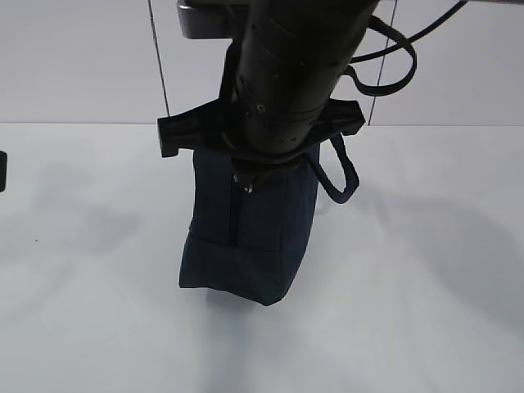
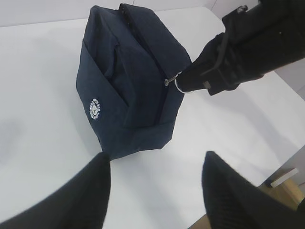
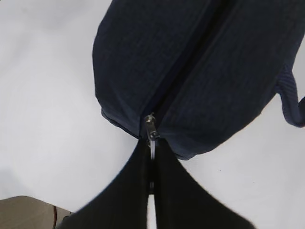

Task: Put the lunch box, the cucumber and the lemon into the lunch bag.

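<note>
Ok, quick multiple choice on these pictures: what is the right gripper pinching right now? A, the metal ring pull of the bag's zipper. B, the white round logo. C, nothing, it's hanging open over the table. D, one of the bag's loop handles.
A: in the right wrist view the right gripper is shut on the ring pull at the end of the lunch bag zipper.

Right claw (image 2: pixel 183 81) on lunch bag (image 2: pixel 128 81) zipper

White table (image 1: pixel 82 311); pale grey wall (image 1: pixel 74 57) behind.
</note>
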